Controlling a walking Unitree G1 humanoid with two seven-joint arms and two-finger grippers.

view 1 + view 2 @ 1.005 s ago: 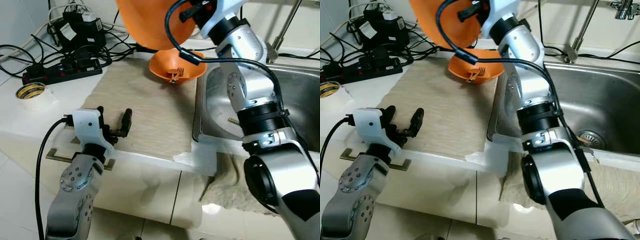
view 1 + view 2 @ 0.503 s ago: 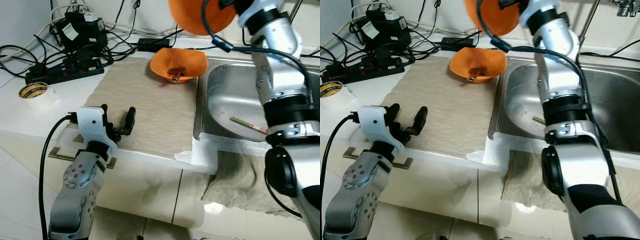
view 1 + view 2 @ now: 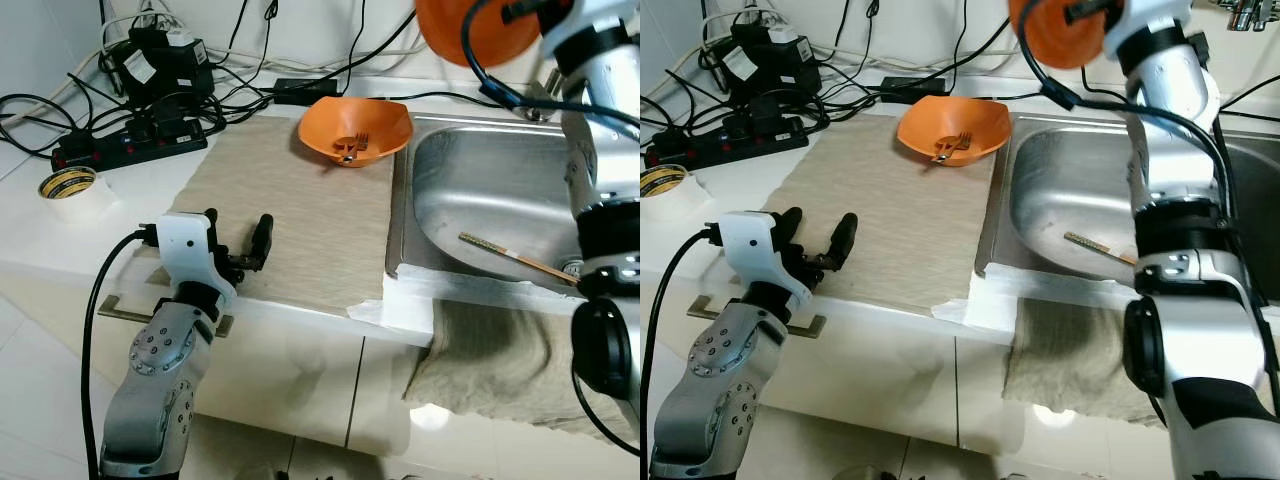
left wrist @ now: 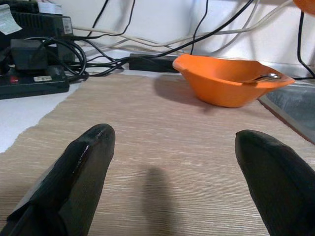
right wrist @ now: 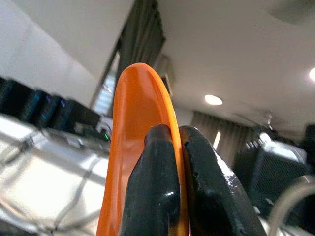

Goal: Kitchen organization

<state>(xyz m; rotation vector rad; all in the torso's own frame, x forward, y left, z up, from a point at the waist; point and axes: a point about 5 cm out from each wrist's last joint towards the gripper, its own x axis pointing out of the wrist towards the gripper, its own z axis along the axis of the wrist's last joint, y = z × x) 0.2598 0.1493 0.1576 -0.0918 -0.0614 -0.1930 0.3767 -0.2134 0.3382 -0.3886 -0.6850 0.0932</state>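
An orange bowl (image 3: 355,130) with a fork (image 3: 354,146) in it rests at the far end of the beige mat (image 3: 290,205), beside the steel sink (image 3: 500,200). My right gripper (image 5: 177,196) is shut on the rim of a second orange bowl (image 3: 1065,30), held high above the sink's back edge. My left gripper (image 3: 235,245) hovers open over the mat's near edge, with nothing between its fingers (image 4: 78,167). A single chopstick (image 3: 515,257) lies in the sink basin.
A power strip (image 3: 125,145) and tangled cables cover the back left of the counter. A tape roll (image 3: 65,185) sits on the white counter at left. A grey towel (image 3: 500,355) hangs over the front edge below the sink. A faucet (image 3: 1245,12) stands at back right.
My right arm has swung the held orange bowl from above the mat's bowl rightward over the sink, uncovering the bowl with the fork. The left gripper has stayed put.
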